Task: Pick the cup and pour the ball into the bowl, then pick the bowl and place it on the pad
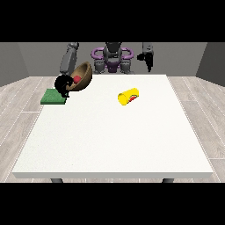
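- Desk [114, 145] first, in the front view: a large white slab with a matt, faintly speckled top, set on pale wood-plank flooring.
- The hand at the view's left [63, 85] is black, its fingers curled round the rim of the bowl [82, 75], which it holds raised and tipped steeply on its side.
- The bowl is a brown, smooth half-sphere; the red ball [77, 79] shows inside it.
- The pad [53, 97], a flat green rectangle, lies at about seven o'clock from the bowl, near the desk's far left corner.
- The cup [128, 96], a yellow cylinder, lies on its side at about four o'clock from the bowl, with a red patch on its side wall.
- The hand at the view's right [147, 58] hangs above the desk's far edge, holding nothing; whether its fingers are curled I cannot tell.
- No writing or label can be read.
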Controlling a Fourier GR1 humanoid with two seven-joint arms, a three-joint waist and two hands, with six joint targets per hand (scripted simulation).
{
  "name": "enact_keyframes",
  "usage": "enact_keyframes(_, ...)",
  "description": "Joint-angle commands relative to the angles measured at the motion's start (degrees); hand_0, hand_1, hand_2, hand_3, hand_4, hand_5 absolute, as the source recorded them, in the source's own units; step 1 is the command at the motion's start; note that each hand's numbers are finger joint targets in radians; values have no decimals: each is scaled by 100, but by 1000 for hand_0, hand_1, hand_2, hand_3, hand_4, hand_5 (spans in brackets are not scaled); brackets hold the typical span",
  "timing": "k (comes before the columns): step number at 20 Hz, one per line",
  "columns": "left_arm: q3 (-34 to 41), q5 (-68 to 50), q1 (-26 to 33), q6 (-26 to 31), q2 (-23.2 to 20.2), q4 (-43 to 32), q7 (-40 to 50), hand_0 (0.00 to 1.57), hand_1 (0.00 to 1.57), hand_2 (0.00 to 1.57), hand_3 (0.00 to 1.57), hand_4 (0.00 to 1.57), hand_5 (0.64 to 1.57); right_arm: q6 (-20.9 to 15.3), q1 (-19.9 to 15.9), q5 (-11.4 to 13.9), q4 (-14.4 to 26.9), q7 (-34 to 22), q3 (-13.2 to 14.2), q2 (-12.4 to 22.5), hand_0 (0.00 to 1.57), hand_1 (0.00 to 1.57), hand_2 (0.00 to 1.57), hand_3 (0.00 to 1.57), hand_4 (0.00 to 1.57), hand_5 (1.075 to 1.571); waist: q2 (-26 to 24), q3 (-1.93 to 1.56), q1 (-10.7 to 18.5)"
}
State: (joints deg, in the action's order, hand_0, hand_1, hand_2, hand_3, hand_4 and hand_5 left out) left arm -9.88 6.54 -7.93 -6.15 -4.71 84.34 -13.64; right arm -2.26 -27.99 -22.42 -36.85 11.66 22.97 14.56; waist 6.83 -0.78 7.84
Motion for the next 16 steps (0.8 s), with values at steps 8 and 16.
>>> enact_keyframes(8,-6,180,271,-259,312,-432,-139,0,0,0,0,1166,1344,385,-124,-62,-125,-1127,127,1509,1571,1571,1571,1113,938,1489,-326,76,-465)
enact_keyframes(16,348,146,-113,-144,306,-1006,-1054,0,0,0,0,1177,1345,776,-29,-305,174,-571,357,1635,1571,1571,1571,871,953,1502,347,76,-401)
